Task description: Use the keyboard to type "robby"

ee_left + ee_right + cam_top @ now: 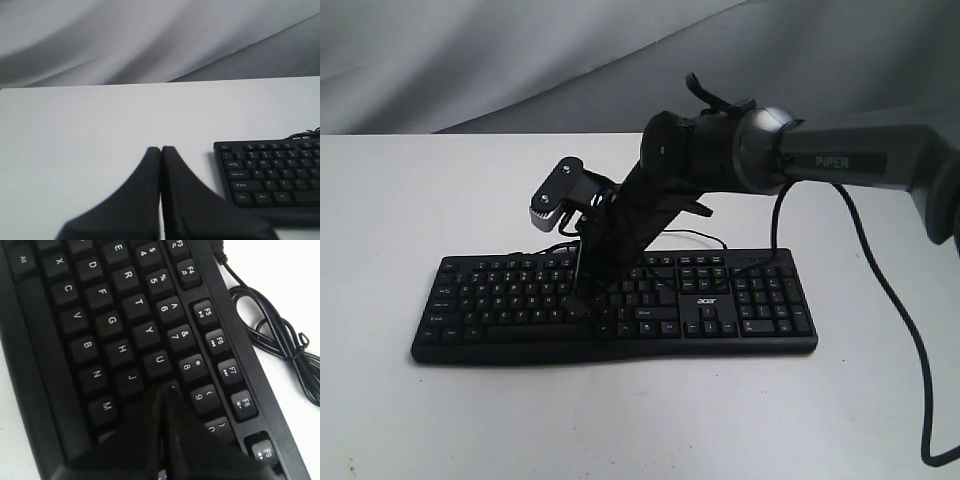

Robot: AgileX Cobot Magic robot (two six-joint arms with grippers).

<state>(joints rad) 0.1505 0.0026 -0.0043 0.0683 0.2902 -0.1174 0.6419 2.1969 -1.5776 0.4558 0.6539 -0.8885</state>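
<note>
White table (410, 200), grey draped backdrop (520, 60), keyboard (500, 300) lying crosswise, number pad (775, 300) rightward, left gripper (161, 149) and right gripper (162, 390) both pinched closed.

One black keyboard (620, 300), one thin bundled cable (280, 340), one arm (840, 160) in the exterior view, one thicker cable (910, 330) off it, one white table (400, 200), one grey backdrop cloth (470, 60), and two grippers counted, left gripper (161, 150), right gripper (162, 390)

White table (410, 200) — grey draped fabric backdrop (520, 60) behind, soft even light.
</note>
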